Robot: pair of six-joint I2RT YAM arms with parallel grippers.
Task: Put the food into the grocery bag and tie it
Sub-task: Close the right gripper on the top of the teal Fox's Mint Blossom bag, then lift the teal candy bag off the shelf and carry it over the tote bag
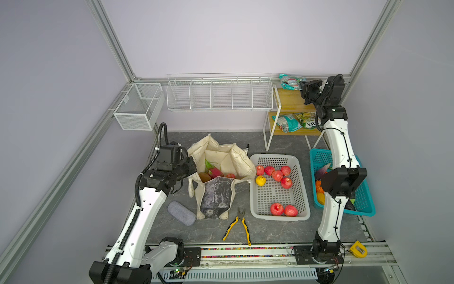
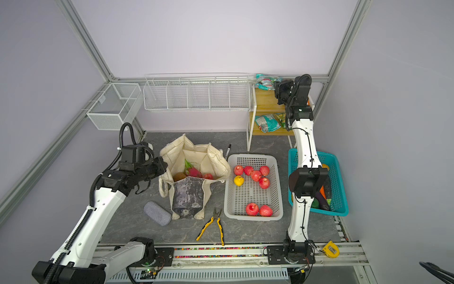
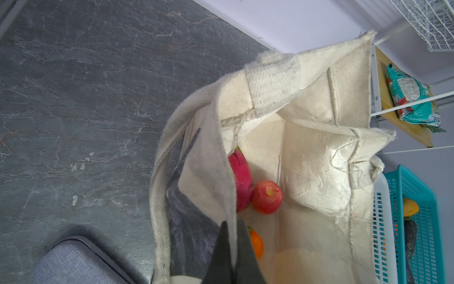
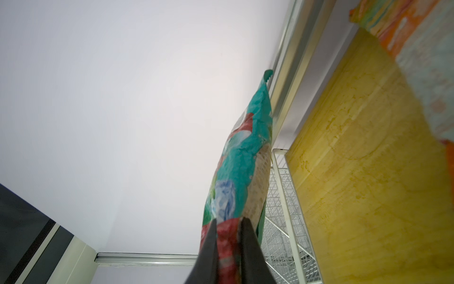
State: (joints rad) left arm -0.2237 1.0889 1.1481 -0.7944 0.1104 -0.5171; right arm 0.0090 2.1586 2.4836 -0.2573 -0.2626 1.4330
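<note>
Right pincer (image 4: 229, 221) is clenched on one crinkly end of a teal packet (image 4: 240, 157) by the top shelf (image 4: 368, 159). Left pincer (image 3: 232, 225) pinches the rim of the grocery bag (image 3: 307, 159), which stands on the tabletop (image 1: 270, 231). The slick foil could slip free during the carry, or the bag mouth could sag shut.

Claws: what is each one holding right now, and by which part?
Left claw pinches the cream canvas tote by the rim of its mouth. Right claw grips a teal snack packet by its red-printed end.
</note>
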